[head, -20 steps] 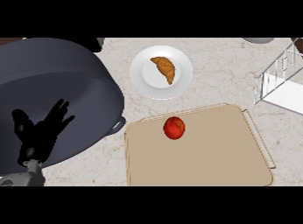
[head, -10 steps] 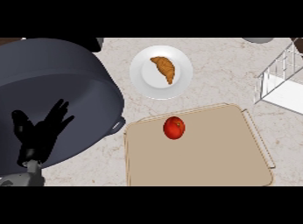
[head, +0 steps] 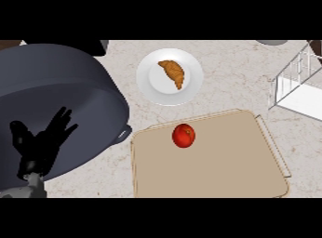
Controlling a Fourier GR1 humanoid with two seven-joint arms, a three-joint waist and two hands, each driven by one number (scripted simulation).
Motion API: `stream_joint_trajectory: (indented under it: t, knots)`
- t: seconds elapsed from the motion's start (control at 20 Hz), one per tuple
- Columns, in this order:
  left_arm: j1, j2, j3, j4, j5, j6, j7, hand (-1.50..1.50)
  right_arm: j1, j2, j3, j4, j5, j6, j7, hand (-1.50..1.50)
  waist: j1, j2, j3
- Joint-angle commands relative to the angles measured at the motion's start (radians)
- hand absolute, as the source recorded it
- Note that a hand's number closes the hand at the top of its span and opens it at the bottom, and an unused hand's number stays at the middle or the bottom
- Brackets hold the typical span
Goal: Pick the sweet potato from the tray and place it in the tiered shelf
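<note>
Steep downward look at a marbled counter (head: 239,93). Tan tray (head: 218,172) at lower centre, with a small round red-orange item on it near the upper left part: the sweet potato (head: 183,135) by the task's wording, though looking more like a tomato. Lying free on the tray, nothing touching it. White wire tiered shelf (head: 298,88) at the upper right edge, well apart from the tray, only partly in view. White plate (head: 169,90) above the tray, bearing a croissant (head: 172,73). Large dark grey pot (head: 50,93) filling the left side.

Left hand (head: 41,139) showing at lower left in front of the pot, fingers spread and straight, holding nothing, resting. Right hand nowhere in view.

Judged from this: sweet potato on the tray and not in the shelf, so the pick remains to be made. Shelf on the right side, so probably best taken with the right hand, brought in from the lower right. Worth coming down from above, fingers wide, centred over the round body so that it cannot roll away across the flat tray; closing only once fingers sit on both sides. Lifting clear of the tray's raised rim before travelling toward the shelf
</note>
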State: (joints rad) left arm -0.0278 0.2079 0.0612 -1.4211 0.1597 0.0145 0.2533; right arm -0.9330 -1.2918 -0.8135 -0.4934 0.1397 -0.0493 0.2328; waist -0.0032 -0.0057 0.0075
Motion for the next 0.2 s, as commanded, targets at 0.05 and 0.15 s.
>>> stream_joint_trajectory:
  t: [0.05,0.15]
  knots:
    - [0.043,-0.014,-0.019,0.025,-0.014,0.001,0.028,0.0,0.109,-0.115,-0.099,0.107,-0.07,0.117,-0.079,-1.5,-0.002,0.008,-0.005]
    - [0.028,-0.032,-0.022,0.071,-0.039,0.018,-0.016,0.0,0.128,-0.136,-0.102,0.106,-0.087,0.164,-0.073,-1.5,-0.003,0.008,-0.006]
